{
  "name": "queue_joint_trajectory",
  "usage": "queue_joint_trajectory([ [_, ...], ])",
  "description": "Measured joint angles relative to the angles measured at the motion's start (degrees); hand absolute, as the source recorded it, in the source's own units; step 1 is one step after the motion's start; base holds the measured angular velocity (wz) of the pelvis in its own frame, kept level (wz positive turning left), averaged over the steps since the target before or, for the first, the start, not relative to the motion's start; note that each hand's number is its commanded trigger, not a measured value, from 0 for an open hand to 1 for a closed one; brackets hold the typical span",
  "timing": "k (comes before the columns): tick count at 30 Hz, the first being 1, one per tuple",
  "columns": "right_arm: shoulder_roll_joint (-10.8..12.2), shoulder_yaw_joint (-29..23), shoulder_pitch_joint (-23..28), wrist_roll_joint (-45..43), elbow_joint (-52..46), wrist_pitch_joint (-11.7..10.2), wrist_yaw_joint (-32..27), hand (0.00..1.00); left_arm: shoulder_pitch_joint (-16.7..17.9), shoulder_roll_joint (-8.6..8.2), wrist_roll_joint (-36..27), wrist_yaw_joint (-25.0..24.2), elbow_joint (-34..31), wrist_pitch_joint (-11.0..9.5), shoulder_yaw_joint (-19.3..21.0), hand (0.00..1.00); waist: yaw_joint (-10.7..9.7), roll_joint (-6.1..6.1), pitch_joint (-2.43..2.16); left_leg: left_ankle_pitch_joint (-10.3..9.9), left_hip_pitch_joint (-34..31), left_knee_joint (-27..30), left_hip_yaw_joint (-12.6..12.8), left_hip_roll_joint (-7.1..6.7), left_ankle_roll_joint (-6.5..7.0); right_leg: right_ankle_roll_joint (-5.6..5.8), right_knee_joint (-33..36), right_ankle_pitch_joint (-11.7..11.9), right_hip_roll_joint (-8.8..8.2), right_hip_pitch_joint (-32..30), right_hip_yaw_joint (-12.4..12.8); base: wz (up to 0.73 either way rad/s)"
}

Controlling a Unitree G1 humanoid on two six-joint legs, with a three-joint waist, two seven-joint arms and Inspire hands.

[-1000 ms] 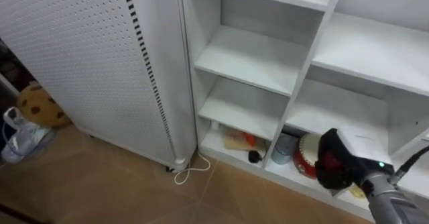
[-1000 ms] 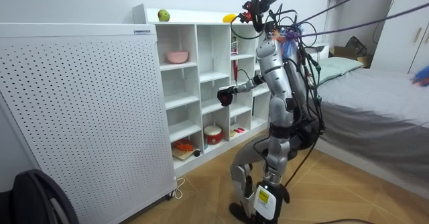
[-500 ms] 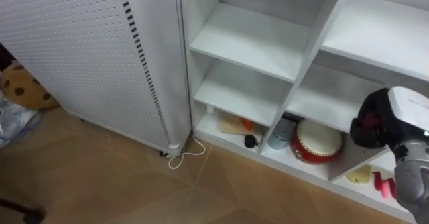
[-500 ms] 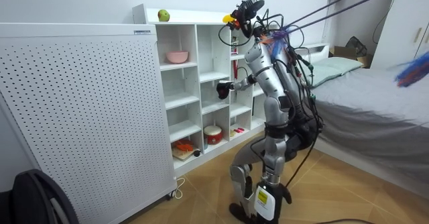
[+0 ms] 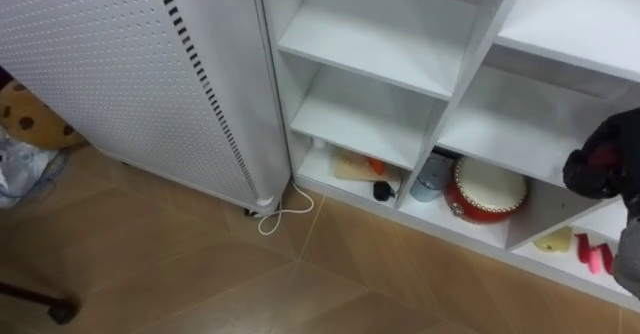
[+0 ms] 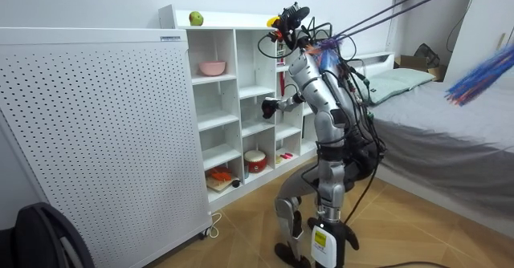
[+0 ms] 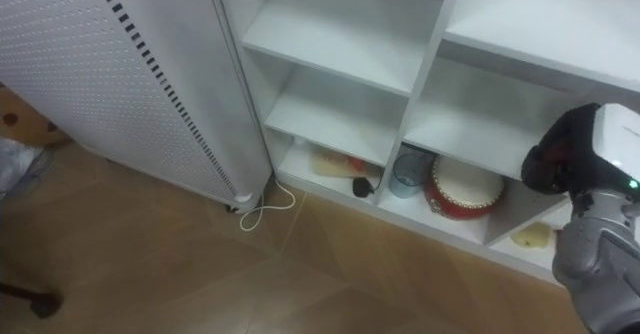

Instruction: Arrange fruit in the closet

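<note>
Right eye view: right hand (image 7: 563, 162) has fingers curled round a red item (image 5: 601, 158), its long axis hidden

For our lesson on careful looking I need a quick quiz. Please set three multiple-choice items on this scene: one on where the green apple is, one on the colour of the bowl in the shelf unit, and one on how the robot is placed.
1. Where is the green apple?
A) on the floor
B) on top of the white shelf unit
C) in a bottom compartment

2. What colour is the bowl?
A) pink
B) black
C) blue

3. How is the robot placed?
A) kneeling
B) sitting on the floor
C) standing before the shelf unit, right hand raised towards it

Answers:
1 B: in the room view the apple rests on the unit's top board.
2 A: the bowl in the upper compartment is plainly pink.
3 C: both feet are on the floor and its right arm reaches forward.
</note>
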Motion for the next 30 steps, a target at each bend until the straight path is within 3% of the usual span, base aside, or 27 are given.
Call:
queue_joint_trajectory([
  [12,-0.3,1.3,-2.5,2.1,2.4,1.4,-3.4,1.0,0.0,0.13,0.0,0.6,-1.1,1.9,-0.1,0.0,1.0,0.22,0.12,0.1,-0.2,1.0,-0.1,-0.23,-0.31,-0.02,1.9,-1.1,-0.12,-0.6,0.6,0.02],
  [17,-1.3,3.3,-3.5,2.9,2.4,1.5,-3.7,1.0,0.0,0.39,-0.2,2.0,-1.3,1.9,-0.1,0.0,1.0,0.17,0.13,0.0,-0.4,2.0,-0.1,-0.28,-0.49,-0.76,3.2,-1.8,-0.83,-0.7,0.3,0.01],
  [24,-1.3,3.5,-3.7,3.0,2.4,1.9,-3.7,1.0,0.7,0.57,-0.2,2.4,-1.3,1.9,-0.1,0.0,1.0,0.1,0.14,0.2,-0.4,1.9,-0.5,-0.22,-0.82,-0.61,3.2,-1.7,-0.73,-0.6,0.1,0.0],
  [30,-1.3,5.8,-4.4,4.3,2.4,2.4,-3.7,1.0,0.9,1.87,-0.2,2.4,-1.6,2.0,-0.1,0.0,1.5,0.06,0.17,0.2,-0.4,2.0,-0.7,-0.24,-0.88,-0.69,3.2,-1.7,-0.67,-0.2,-0.3,0.01],
])
